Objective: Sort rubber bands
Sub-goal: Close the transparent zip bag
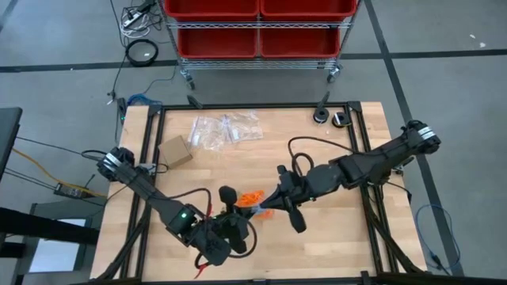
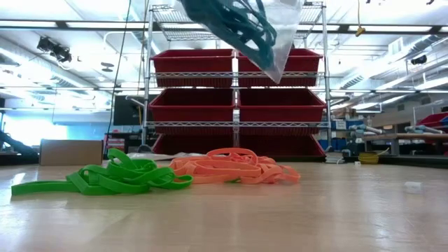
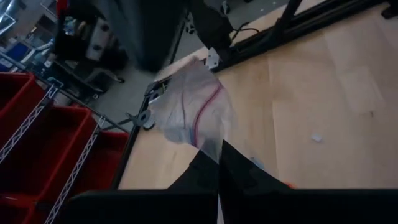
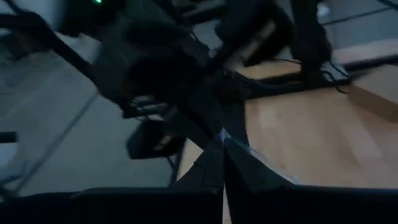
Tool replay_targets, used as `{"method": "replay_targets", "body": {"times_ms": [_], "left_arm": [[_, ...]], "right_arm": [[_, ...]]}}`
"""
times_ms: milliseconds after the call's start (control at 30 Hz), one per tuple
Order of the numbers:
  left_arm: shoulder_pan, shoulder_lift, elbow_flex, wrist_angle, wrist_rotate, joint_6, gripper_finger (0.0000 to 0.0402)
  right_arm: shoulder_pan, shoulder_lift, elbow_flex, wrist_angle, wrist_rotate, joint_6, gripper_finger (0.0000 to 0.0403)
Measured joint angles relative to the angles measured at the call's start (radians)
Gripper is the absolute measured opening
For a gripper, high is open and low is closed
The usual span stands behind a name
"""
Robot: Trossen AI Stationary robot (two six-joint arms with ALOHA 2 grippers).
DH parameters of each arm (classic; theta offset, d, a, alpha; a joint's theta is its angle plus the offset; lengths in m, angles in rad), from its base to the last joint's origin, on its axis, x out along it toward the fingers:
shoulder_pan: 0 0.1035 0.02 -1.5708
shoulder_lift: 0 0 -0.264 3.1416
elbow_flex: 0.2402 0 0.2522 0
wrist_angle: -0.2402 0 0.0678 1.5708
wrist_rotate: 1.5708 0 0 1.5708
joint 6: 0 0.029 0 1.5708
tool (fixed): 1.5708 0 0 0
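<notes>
Nearest the table's front edge, the left gripper and the right gripper meet over the middle of the table, and between them hangs a clear bag with dark blue bands inside it, lifted well off the wood. Both wrist views show each arm's two fingers pressed together with a sliver of clear film between the tips, so each looks clamped on the bag (though the film is thin and the grip is a judgement). The coming move turns on what lies straight below: in the level view the orange bands sit on the table almost under the hanging bag, their heap running side to side, with the green bands touching them on one flank. From above only the orange clump shows, right where the tips of the two grippers meet. Farther back lie a small cardboard box and a scatter of spare clear bags, which look empty. Beyond the table stand red bins on a wire rack.
</notes>
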Motion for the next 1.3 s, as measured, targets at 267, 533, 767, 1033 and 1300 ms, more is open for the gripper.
{"method": "replay_targets", "body": {"times_ms": [267, 533, 767, 1033, 1300], "left_arm": [[-0.003, 0.0, 0.0, -0.001, 0.041, 0.007, 0.0], [-0.003, 0.0, 0.0, 0.026, 0.229, 0.036, 0.0], [-0.003, 0.0, 0.0, 0.119, 0.311, 0.141, 0.0], [-0.003, 0.0, 0.0, 0.19, 0.352, 0.252, 0.0], [0.008, 0.0, 0.0, 0.233, 0.382, 0.299, 0.0]], "right_arm": [[0.014, -0.036, 0.001, 0.028, -0.055, -0.072, 0.0002], [0.014, -0.034, -0.001, -0.051, -0.125, -0.198, 0.0051], [0.0, -0.021, -0.001, -0.106, -0.232, -0.182, 0.0105], [-0.005, -0.022, -0.001, -0.107, -0.28, -0.165, 0.0106], [-0.006, 0.04, 0.0, -0.036, -0.393, -0.148, 0.0104]]}}
